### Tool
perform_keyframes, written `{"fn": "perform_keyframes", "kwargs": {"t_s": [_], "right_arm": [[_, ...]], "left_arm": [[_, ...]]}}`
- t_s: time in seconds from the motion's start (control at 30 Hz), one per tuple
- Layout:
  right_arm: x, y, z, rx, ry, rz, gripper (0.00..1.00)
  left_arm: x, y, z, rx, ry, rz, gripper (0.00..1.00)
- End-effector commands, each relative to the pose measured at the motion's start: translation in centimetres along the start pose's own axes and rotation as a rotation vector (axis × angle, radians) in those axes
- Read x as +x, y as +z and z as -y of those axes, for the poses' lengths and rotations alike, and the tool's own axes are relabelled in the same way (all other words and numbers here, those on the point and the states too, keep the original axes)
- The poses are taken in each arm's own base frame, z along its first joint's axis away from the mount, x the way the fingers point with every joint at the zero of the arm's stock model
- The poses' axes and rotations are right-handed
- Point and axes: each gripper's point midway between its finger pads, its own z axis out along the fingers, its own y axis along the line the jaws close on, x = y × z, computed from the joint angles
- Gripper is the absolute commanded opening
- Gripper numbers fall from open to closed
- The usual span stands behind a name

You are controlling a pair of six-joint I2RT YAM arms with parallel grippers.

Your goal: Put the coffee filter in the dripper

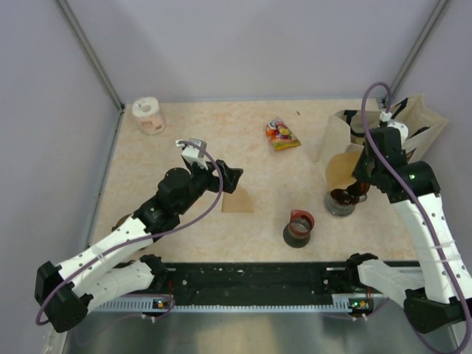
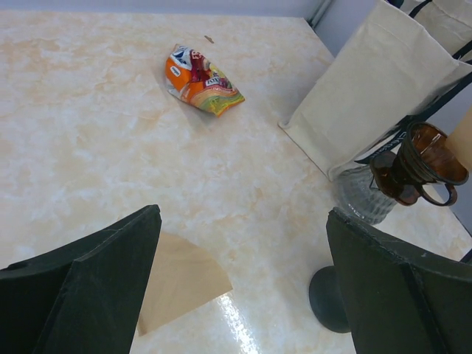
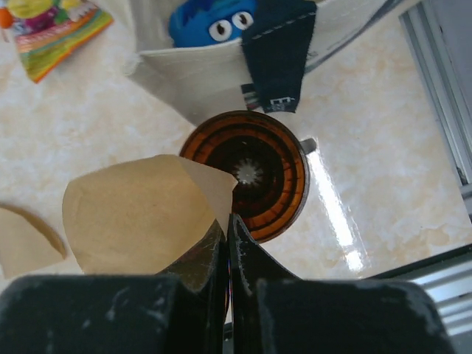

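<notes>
My right gripper (image 3: 225, 221) is shut on the edge of a tan paper coffee filter (image 3: 140, 214). It holds the filter just above and left of the translucent brown dripper (image 3: 258, 173), whose ribbed inside shows from above. In the top view the dripper (image 1: 343, 198) sits on a clear glass cup (image 1: 341, 208) at the right, with the held filter (image 1: 341, 169) and right gripper (image 1: 361, 184) over it. A second filter (image 1: 237, 200) lies flat on the table. My left gripper (image 2: 243, 221) is open and empty, hovering above that filter (image 2: 177, 284).
A black cup with a red rim (image 1: 299, 227) stands near the front middle. A cream canvas bag (image 1: 413, 125) stands behind the dripper, with a blue toy (image 3: 214, 18) inside. A colourful snack packet (image 1: 281, 134) and a tissue roll (image 1: 150, 116) lie at the back.
</notes>
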Motion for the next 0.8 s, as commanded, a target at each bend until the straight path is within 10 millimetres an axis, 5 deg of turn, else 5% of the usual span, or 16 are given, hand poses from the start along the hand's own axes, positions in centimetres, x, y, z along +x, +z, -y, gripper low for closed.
{"fn": "perform_keyframes", "kwargs": {"t_s": [0.0, 0.43, 0.63, 0.77], "right_arm": [[1.0, 1.5, 1.3, -0.001, -0.008, -0.063, 0.0], [3.7, 5.4, 4.2, 0.048, 0.106, -0.142, 0.0], [4.1, 5.7, 4.7, 0.073, 0.102, -0.147, 0.34], [1.6, 4.4, 5.1, 0.097, 0.106, -0.065, 0.49]], "left_arm": [[-1.9, -0.3, -0.3, -0.014, -0.02, 0.073, 0.99], [-1.2, 0.2, -0.1, 0.003, -0.024, 0.044, 0.99], [-1.2, 0.3, 0.0, 0.01, -0.026, 0.04, 0.99], [-1.2, 0.1, 0.2, 0.021, -0.023, 0.037, 0.99]]}}
